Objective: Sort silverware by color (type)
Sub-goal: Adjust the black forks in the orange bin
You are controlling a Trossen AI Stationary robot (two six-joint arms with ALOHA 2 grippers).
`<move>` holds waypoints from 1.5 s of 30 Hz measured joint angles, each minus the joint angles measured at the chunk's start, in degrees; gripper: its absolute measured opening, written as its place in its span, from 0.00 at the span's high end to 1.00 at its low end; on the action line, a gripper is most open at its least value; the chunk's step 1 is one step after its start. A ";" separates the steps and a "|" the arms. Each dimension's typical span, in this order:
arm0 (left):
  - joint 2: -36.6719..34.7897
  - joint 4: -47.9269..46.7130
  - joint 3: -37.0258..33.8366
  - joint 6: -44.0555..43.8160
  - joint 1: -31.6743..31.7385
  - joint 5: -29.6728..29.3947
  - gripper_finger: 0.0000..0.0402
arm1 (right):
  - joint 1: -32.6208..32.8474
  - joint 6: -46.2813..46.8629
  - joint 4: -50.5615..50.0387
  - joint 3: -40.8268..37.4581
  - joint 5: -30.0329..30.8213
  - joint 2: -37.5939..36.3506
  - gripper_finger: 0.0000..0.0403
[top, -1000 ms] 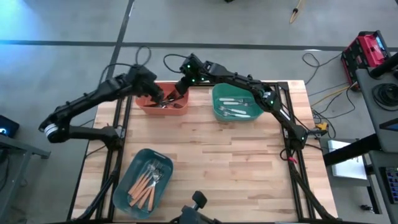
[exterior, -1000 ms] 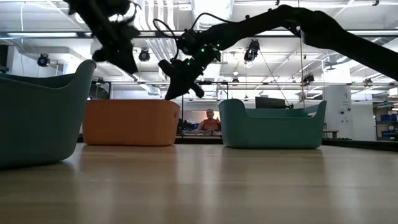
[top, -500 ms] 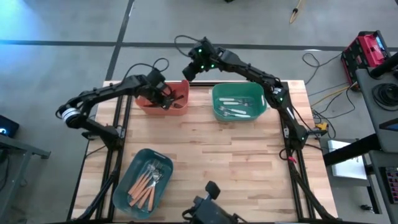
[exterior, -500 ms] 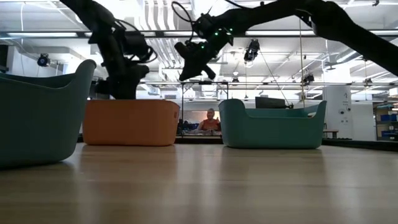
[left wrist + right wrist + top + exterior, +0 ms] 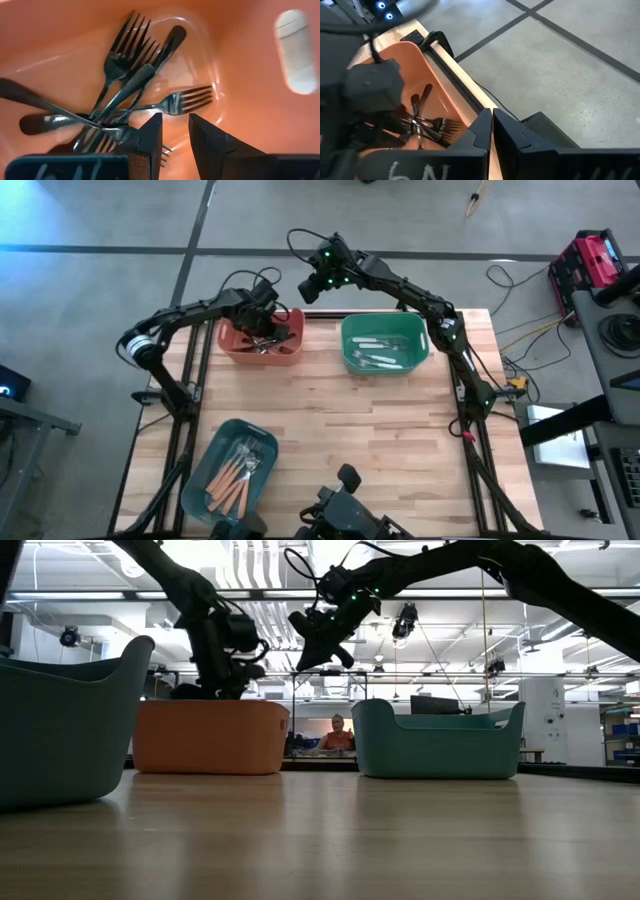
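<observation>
Left end effector [image 5: 174, 131] hung slightly parted and empty above the black forks [image 5: 131, 80] in the orange bin [image 5: 262, 343]. Right end effector [image 5: 492, 125] hovered nearly closed, empty, beyond the worktop's [image 5: 340, 420] far edge.

Three bins stand on the table [image 5: 330, 420]. At the far edge the bin on the left [image 5: 262, 347] holds a crossed pile of forks [image 5: 135, 95], and the left gripper [image 5: 262, 326] is down inside it, above this pile. Just right of it, the second bin [image 5: 383, 347] holds several utensils [image 5: 375, 352]. The right gripper [image 5: 312, 284] hangs beyond the far edge, behind the gap between these two. At the near left corner, the third bin [image 5: 232, 472] holds more forks [image 5: 232, 475].
</observation>
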 joint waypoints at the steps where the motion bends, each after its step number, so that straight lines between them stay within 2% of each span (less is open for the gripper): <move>1: 0.72 -0.24 0.23 0.36 0.29 0.00 0.81 | 0.00 0.00 0.00 0.00 0.00 0.00 0.98; 9: 3.12 -3.87 2.26 3.02 1.00 -3.17 0.81 | 0.02 0.02 -0.02 0.00 -0.04 0.00 0.98; 17: 2.96 -5.38 2.34 3.52 0.99 -3.09 0.81 | 0.04 0.17 -0.01 0.00 -0.02 0.00 0.98; 24: 0.70 -6.27 7.14 5.19 0.97 -3.12 0.81 | 0.22 0.20 0.01 0.00 -0.05 0.00 0.98; 27: -1.24 -7.67 9.20 9.43 0.98 -3.26 0.81 | 0.36 0.28 0.29 0.00 -0.07 0.00 0.98; 30: -3.16 -8.45 10.09 18.86 0.99 -2.95 0.81 | 0.56 1.04 0.40 0.00 -0.11 0.00 0.98; 33: -4.93 -8.54 9.65 31.57 0.99 1.50 0.81 | 0.72 1.91 0.14 0.00 -0.11 -0.02 0.98; 35: -5.55 -9.15 8.77 36.71 0.97 4.13 0.81 | 0.84 2.53 -0.10 0.00 -0.11 -0.02 0.98; 45: -9.63 -8.35 1.90 37.23 1.24 4.82 0.81 | 1.20 3.70 -1.99 -0.02 -0.13 -2.38 0.98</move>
